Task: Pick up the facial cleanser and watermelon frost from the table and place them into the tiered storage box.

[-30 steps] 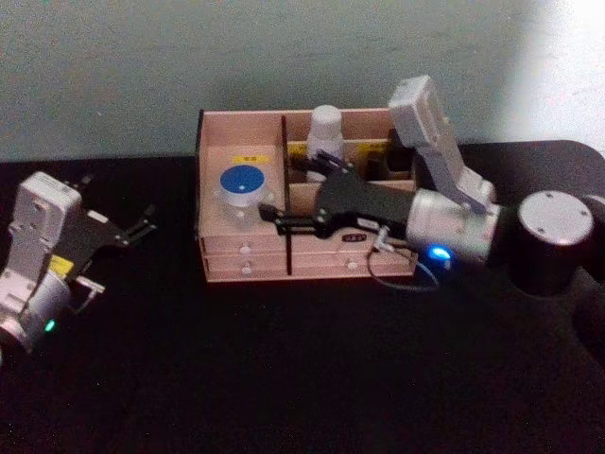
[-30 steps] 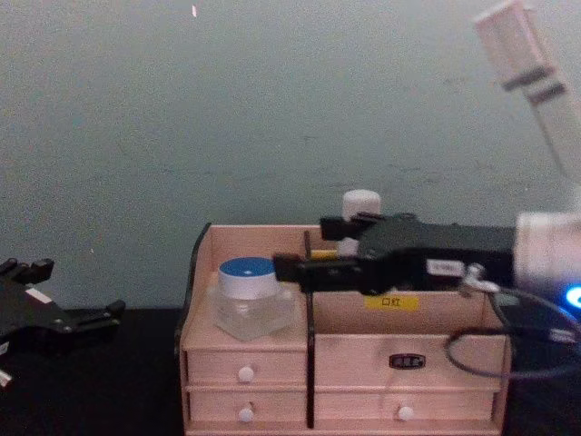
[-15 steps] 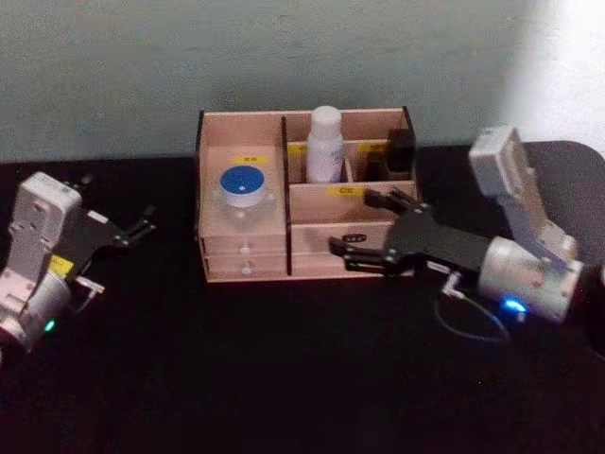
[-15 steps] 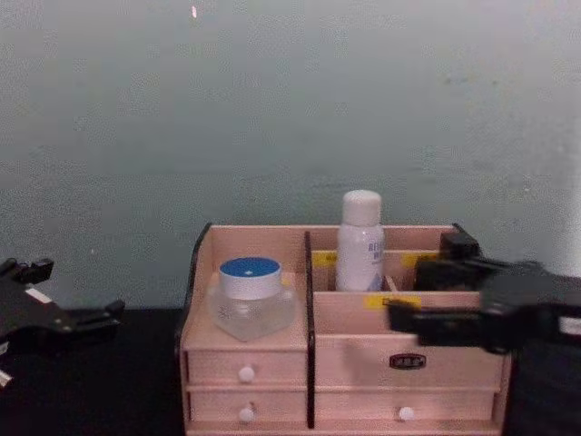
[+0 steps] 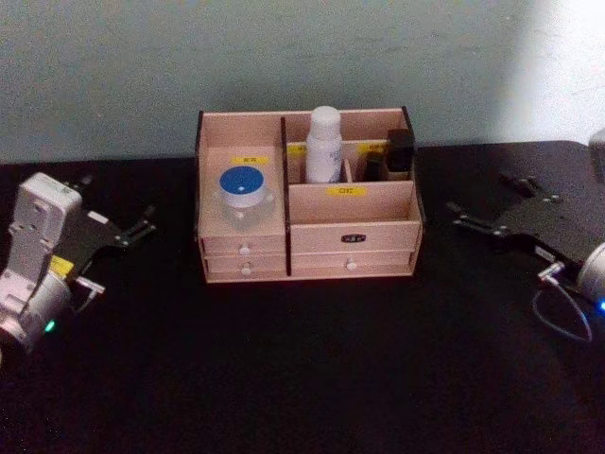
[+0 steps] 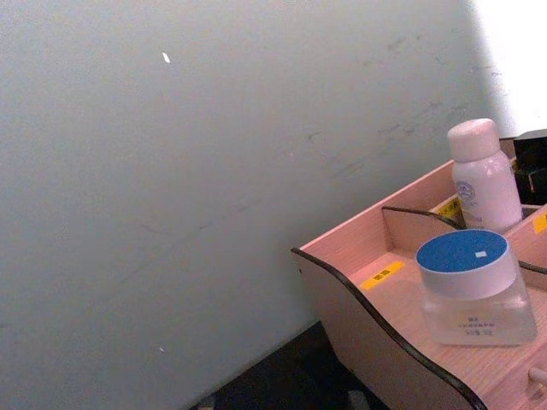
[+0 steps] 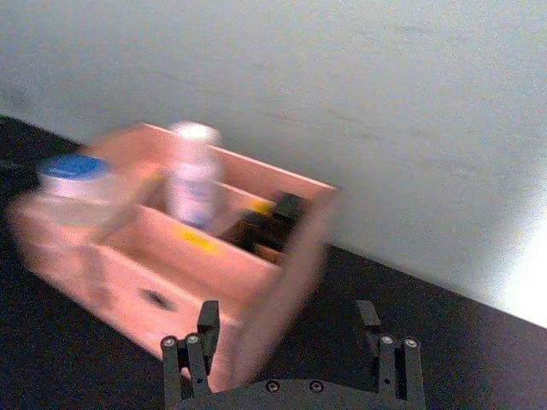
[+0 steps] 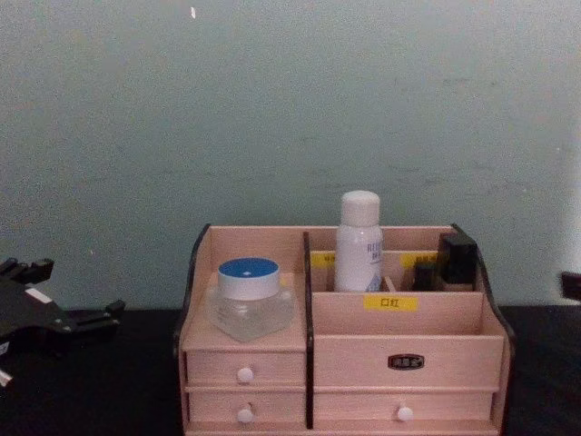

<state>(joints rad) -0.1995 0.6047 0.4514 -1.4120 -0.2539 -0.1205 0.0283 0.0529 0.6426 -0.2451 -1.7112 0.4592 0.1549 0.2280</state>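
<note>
Both items look home, so I judge the job essentially done: the facial cleanser [image 5: 323, 145], a tall white bottle, stands upright in a rear compartment of the tiered storage box [image 5: 352, 225]; the watermelon frost [image 5: 244, 192], blue-lidded clear jar, sits on the left tier. My right gripper [image 5: 498, 207] hangs apart and empty right of the box; left gripper [image 5: 132, 226] apart too, parked left above the desk [image 5: 302, 359].

Dim overall, soft grainy focus in head and chest views. Bright glare on wall [image 5: 558, 66] at approx 2 o'clock in head view, light apparently entering from there. Black table [image 5: 302, 369] swallows shadows, no detail. Rt wrist view: heavy motion blur smearing tiered storage box [image 7: 214, 256]; glare at 4 o'clock.
</note>
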